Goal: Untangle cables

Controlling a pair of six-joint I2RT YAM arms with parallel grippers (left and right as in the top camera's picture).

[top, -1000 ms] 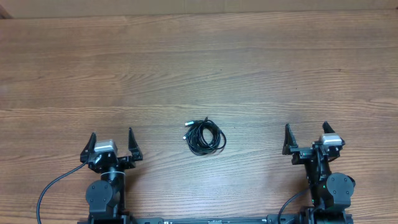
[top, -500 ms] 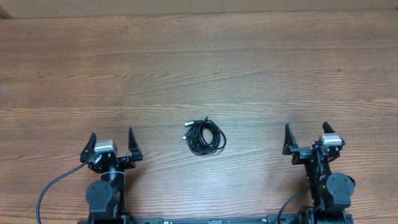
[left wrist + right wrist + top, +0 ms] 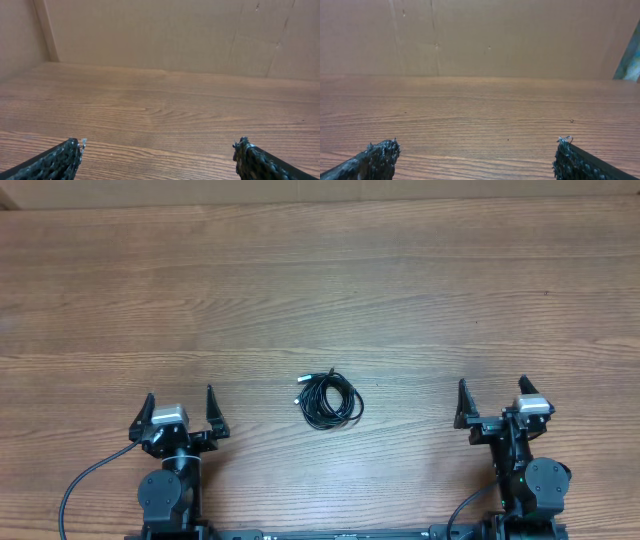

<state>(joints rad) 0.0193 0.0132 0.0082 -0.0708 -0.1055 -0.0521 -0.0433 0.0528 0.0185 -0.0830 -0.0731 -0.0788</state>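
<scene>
The cables [image 3: 328, 399] are thin black cords wound in one small coil, with a plug end sticking out at its upper left. The coil lies on the wooden table near the front middle, seen only in the overhead view. My left gripper [image 3: 180, 402] is open and empty, well to the left of the coil. My right gripper [image 3: 492, 390] is open and empty, well to the right of it. Both wrist views [image 3: 159, 150] [image 3: 477, 150] show spread fingertips over bare wood, with no cable between them.
The wooden table [image 3: 320, 290] stretches wide behind the coil. A brown cardboard wall [image 3: 170, 35] stands along the far edge, also in the right wrist view [image 3: 480, 35]. Thick black arm wires [image 3: 80, 480] hang at the front left and front right.
</scene>
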